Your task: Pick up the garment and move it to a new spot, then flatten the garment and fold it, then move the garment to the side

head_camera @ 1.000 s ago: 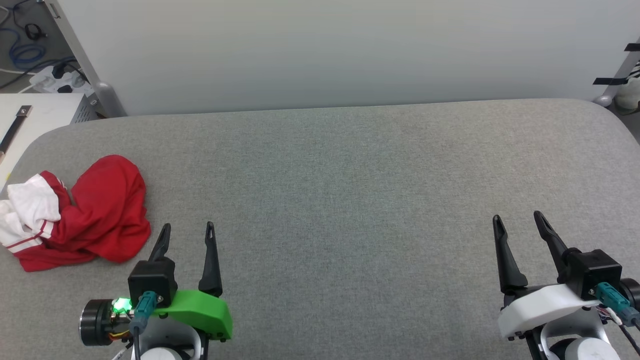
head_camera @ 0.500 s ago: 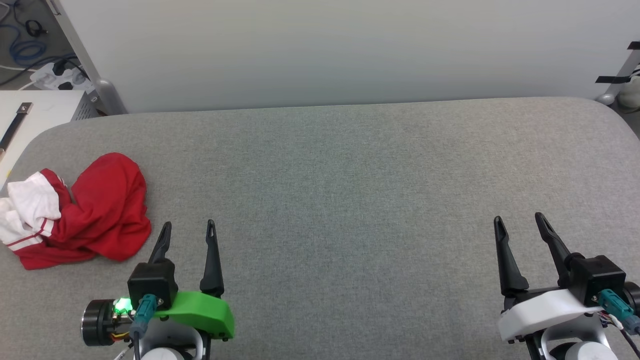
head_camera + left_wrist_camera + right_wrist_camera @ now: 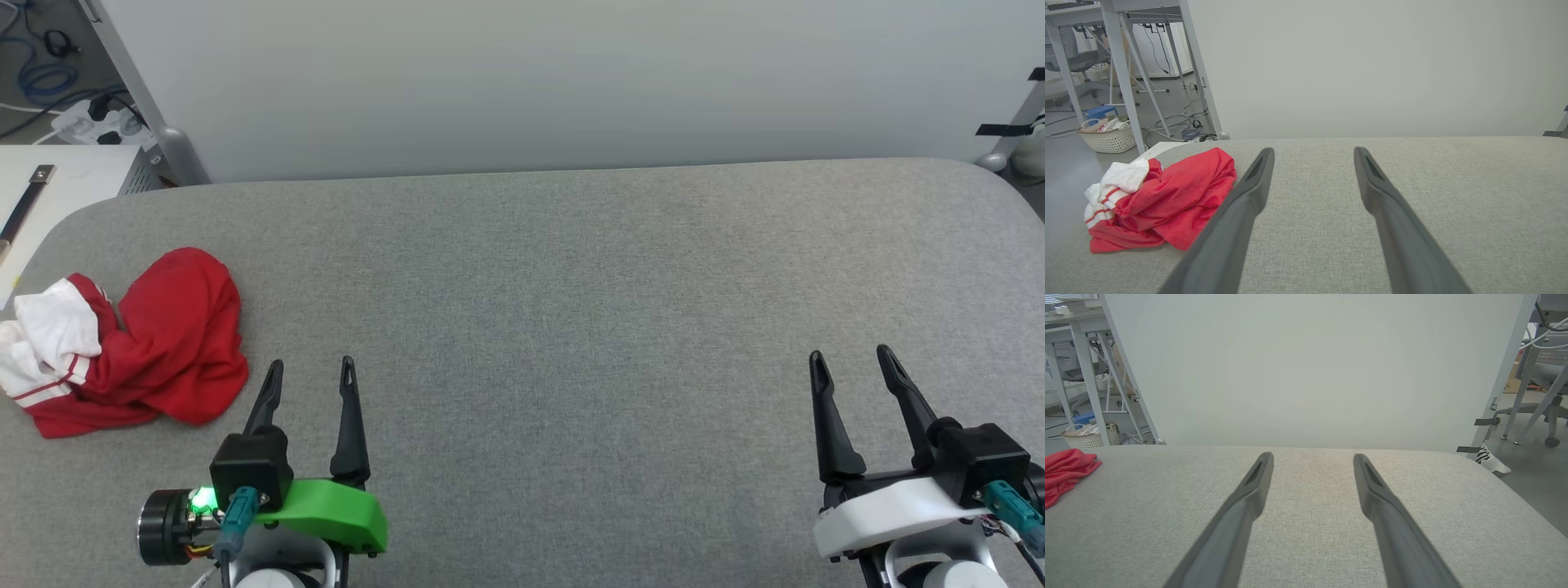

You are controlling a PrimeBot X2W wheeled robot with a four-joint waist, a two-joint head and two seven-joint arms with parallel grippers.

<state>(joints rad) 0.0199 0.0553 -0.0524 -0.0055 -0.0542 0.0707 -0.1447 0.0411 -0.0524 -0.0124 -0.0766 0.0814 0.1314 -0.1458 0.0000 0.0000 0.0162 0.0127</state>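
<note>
Lying crumpled at the left end of the grey padded table (image 3: 571,327), the garment (image 3: 155,343) shows red cloth with a white sleeve bunched at its left edge. The left gripper (image 3: 312,362) stands just to its right and a little nearer, fingers spread apart and empty; bare grey cover lies between them. The right gripper (image 3: 850,353) is well apart at the near right, also spread wide and empty. A white panel (image 3: 531,82) stands behind the table. Beyond the left end are a white side table (image 3: 65,175), cables (image 3: 37,77) and a woven basket (image 3: 1108,139).
</note>
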